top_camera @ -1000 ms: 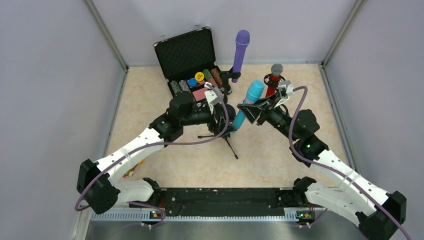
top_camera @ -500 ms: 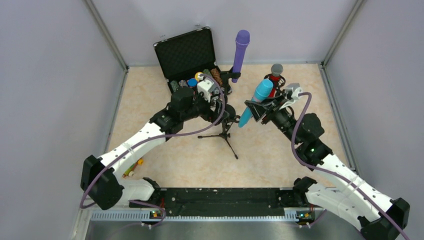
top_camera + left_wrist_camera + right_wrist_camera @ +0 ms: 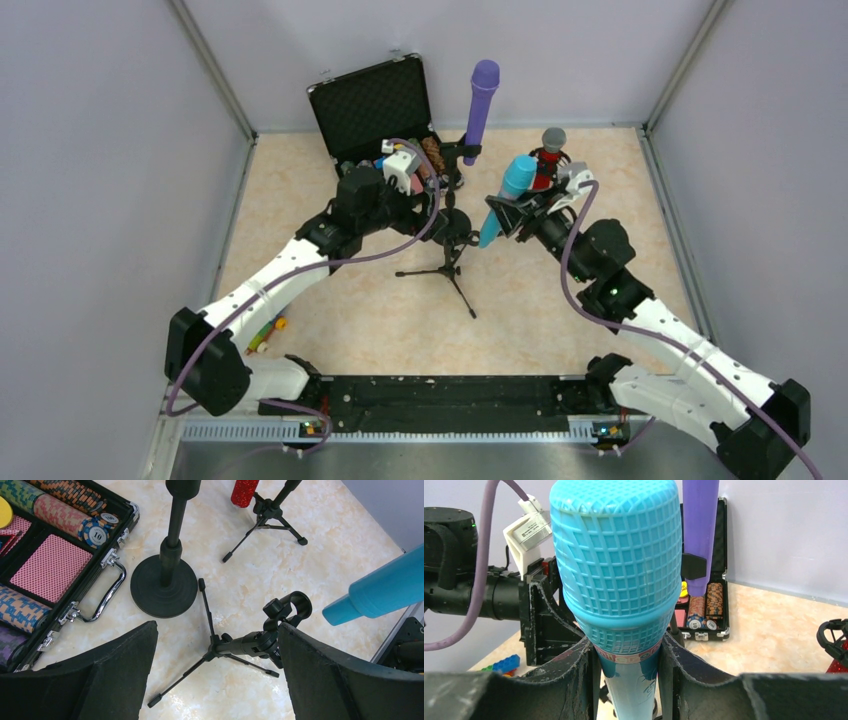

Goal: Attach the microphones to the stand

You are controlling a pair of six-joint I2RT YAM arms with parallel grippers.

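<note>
Left fingers (image 3: 115, 675) spread wide, holding nothing, above the tripod (image 3: 245, 644); right fingers (image 3: 569, 685) clamp the blue mic (image 3: 616, 570).

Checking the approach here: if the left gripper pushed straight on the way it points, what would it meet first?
Most likely the small black tripod microphone stand, directly ahead of the open left gripper, its clip empty; behind it only beige marbled tabletop. Depth is unclear.
</note>
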